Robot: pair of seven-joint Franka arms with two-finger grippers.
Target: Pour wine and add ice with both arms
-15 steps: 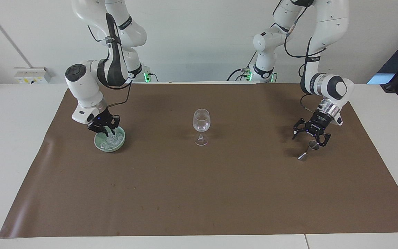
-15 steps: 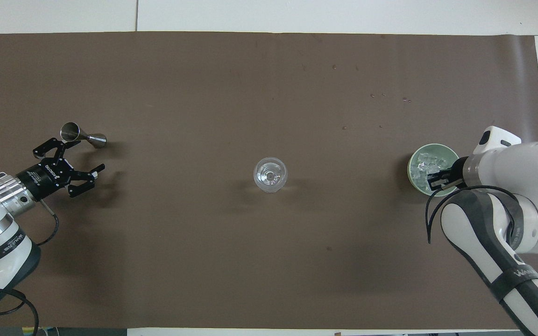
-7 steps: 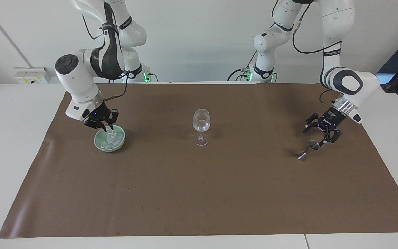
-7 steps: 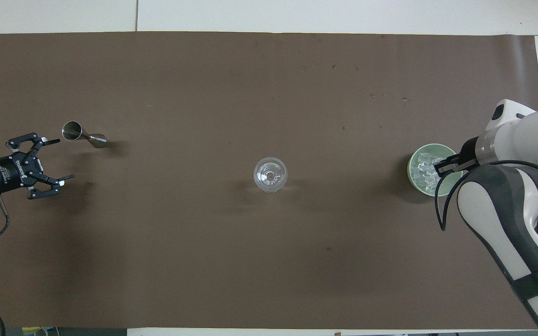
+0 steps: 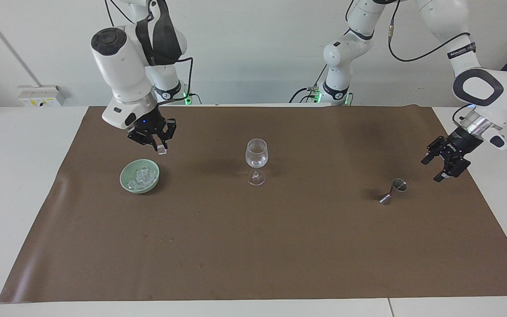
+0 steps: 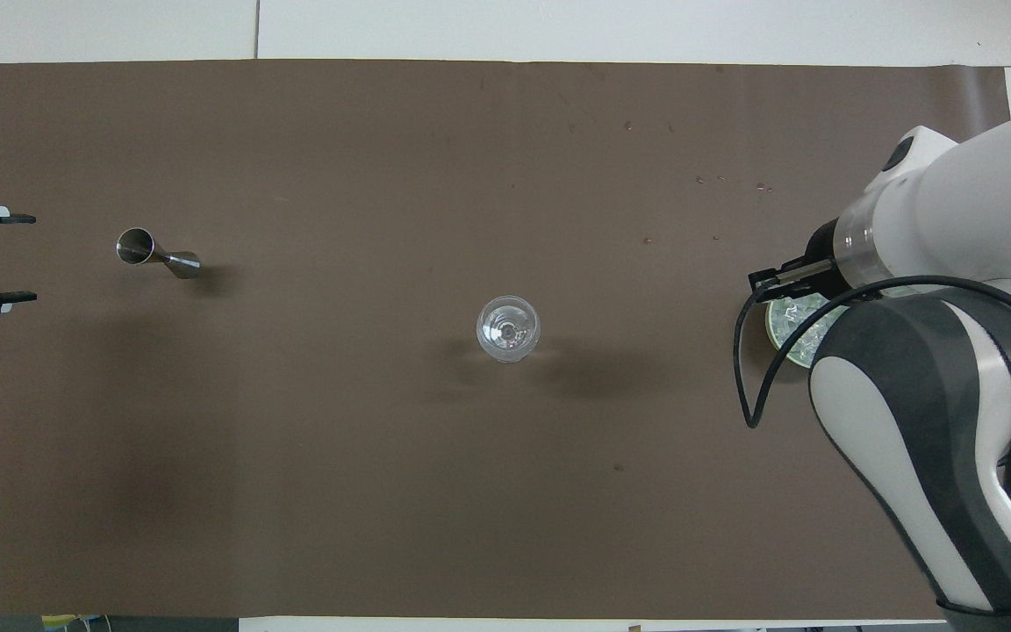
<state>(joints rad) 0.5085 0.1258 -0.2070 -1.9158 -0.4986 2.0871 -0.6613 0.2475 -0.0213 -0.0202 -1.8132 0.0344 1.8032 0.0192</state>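
We note the right pincer (image 5: 161, 147) raised in the air, closed on a single ice cube (image 5: 162, 151) that shows as a pale block at its fingertips. It hangs over the brown mat (image 5: 253, 246), just off the green bowl (image 5: 126, 181) that holds the rest of the ice (image 5: 141, 176), on the side nearer the wine glass.

The wine glass (image 5: 256, 155) stands upright at the middle of the mat, empty as far as we can tell. From the cube, the glass lies toward the left arm's end of the table; we judge the coming move a level carry along that line, ending over the rim.

The left pincer (image 5: 443, 160) is spread wide and empty, waiting over the mat's edge beside the steel jigger (image 5: 393, 192), which stands tilted in the facing view.

The right arm is the nearer to the glass.
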